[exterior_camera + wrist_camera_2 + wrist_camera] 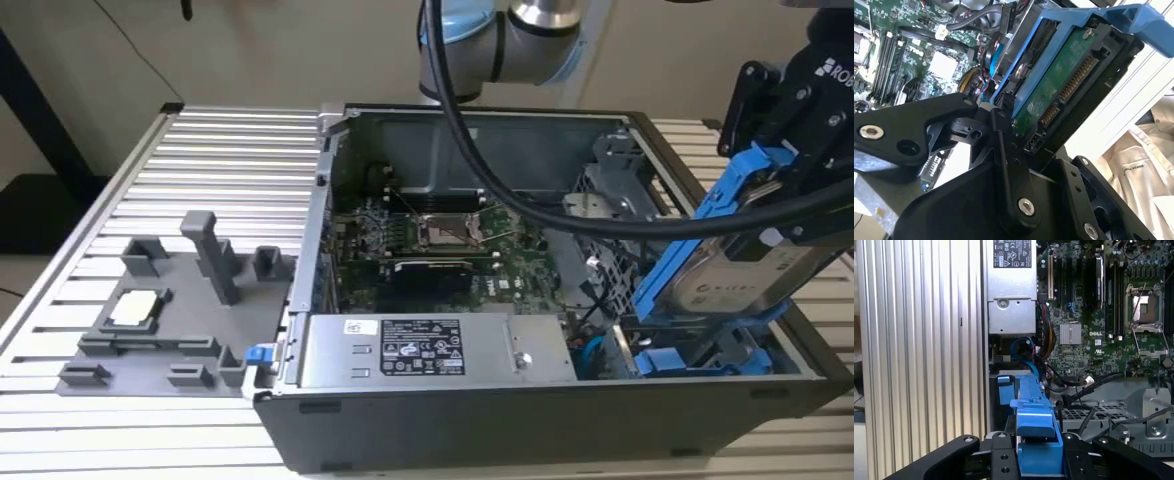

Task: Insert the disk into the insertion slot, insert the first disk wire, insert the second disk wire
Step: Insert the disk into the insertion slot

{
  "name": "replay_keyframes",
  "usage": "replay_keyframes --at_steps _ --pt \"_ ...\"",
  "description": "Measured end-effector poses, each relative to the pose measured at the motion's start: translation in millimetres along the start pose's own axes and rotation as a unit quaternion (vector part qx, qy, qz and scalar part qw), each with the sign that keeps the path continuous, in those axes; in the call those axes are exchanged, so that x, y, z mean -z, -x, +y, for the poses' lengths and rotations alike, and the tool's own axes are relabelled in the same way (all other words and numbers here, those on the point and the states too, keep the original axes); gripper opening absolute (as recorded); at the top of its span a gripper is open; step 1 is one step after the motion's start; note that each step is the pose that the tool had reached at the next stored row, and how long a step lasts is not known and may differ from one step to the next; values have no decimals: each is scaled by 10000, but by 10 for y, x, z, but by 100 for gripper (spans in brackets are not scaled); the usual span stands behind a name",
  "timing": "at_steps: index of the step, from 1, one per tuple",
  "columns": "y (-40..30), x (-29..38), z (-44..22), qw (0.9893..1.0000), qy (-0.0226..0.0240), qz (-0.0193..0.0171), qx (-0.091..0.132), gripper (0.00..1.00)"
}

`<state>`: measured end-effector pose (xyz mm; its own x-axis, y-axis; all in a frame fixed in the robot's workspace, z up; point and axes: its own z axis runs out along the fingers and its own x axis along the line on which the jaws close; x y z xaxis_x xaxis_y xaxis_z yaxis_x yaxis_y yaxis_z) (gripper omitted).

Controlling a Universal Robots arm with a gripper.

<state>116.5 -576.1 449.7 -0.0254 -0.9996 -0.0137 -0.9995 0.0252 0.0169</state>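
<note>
- Black pincer (1038, 460) links fill the foreground in both wrist views; the fingers are pressed against the two sides of the bright blue carrier frame, pinching the disk (1031, 400) between them.
- In the second wrist view the disk's (1064, 85) green circuit-board underside and its row of gold connector pins face the camera.
- In the exterior view the disk (741, 275) stands steeply tilted at the open computer case's (534, 420) corner on the exterior view's right. Its upper end is held above the case rim and its lower end is down at the insertion slot (694, 360) with blue guide rails; whether it is seated cannot be told.
- Beside the slot lies a silver power supply (407, 350) with a printed label, and behind it the green motherboard (427, 240).
- A thick black cable (534, 200) arcs from the arm across the case.
- The case rests on a ribbed metal bench (214, 160), with a grey fixture plate (174, 300) beside it on the exterior view's left.
</note>
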Motion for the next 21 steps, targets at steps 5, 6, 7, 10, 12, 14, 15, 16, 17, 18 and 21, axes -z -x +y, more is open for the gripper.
replay_keyframes --at_steps 5,6,7,10,12,14,15,16,17,18,21 --pt "0 -25 0 10000 0 -1 0 33" --pt "-1 -33 -1 10000 0 0 0 33" --pt "-1 -42 -1 10000 0 0 0 33" --pt "-1 -69 -2 10000 0 0 -1 33" --pt "-1 -89 -3 10000 0 0 0 33" --pt "-2 -109 -3 10000 0 0 0 33" --pt "-2 -119 -4 10000 0 0 0 33" --pt "-2 -128 -5 10000 0 0 0 33" --pt "-2 -138 -6 10000 0 0 0 33" --pt "-2 -147 -8 10000 0 0 0 33" --pt "-2 -172 -14 10000 0 0 0 33"
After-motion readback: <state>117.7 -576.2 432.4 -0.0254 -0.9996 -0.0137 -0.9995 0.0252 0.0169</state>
